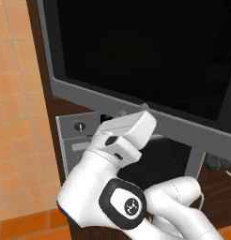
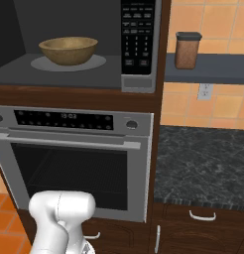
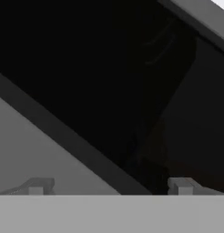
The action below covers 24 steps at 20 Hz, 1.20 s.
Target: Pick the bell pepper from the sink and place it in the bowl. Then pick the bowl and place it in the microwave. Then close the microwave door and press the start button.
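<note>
Microwave door [image 1: 136, 51]: standing swung open, its dark glass and grey frame filling the top of the left base view.
Gripper [image 3: 109, 187]: two fingertips are spread wide apart with nothing between them (the hand is sitting right up against the door's grey lower edge).
Bowl [image 2: 68, 50]: sitting upright on the round grey plate [image 2: 94, 63] inside the microwave [image 2: 139, 82] cavity.
Bell pepper: I cannot tell whether it is lying in the bowl.
Keypad strip [image 2: 138, 34]: running down the cavity's right side.
Wall oven [image 2: 74, 163]: sitting directly below, door shut.
Room: orange tile is covering the wall [image 2: 218, 106]; a dark speckled counter [image 2: 203, 166] is lying to the right, under a grey shelf [image 2: 213, 69] carrying a brown canister [image 2: 187, 50].
</note>
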{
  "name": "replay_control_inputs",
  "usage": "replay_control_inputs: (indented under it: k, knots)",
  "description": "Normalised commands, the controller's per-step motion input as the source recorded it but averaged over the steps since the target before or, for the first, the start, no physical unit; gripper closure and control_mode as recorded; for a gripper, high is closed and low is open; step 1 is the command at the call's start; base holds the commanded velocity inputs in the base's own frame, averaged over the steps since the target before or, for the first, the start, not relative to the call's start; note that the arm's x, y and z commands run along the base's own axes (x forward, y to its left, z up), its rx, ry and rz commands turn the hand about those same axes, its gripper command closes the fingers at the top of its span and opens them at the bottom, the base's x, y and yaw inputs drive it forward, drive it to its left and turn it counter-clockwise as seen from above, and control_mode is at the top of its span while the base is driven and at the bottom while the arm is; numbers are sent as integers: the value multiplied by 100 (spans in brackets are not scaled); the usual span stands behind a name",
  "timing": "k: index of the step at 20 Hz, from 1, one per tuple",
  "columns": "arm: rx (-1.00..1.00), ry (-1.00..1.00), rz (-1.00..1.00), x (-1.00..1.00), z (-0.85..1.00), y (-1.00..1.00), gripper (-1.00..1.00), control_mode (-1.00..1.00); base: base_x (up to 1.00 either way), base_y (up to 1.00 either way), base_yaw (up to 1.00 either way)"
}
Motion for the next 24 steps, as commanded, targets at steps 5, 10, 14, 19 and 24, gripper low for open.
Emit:
replay_control_inputs:
  k: [5,10,14,19,24]
  knots:
    - [14,26,28,0,41,-94,-100,-100,0,0,0]
    - [13,27,27,31,10,-86,-100,-100,0,0,0]
    - [10,21,10,100,0,-67,-100,-100,0,0,0]
    - [3,14,1,100,0,-31,-100,-100,0,0,0]
    - [1,1,9,100,0,-5,-100,-100,0,0,0]
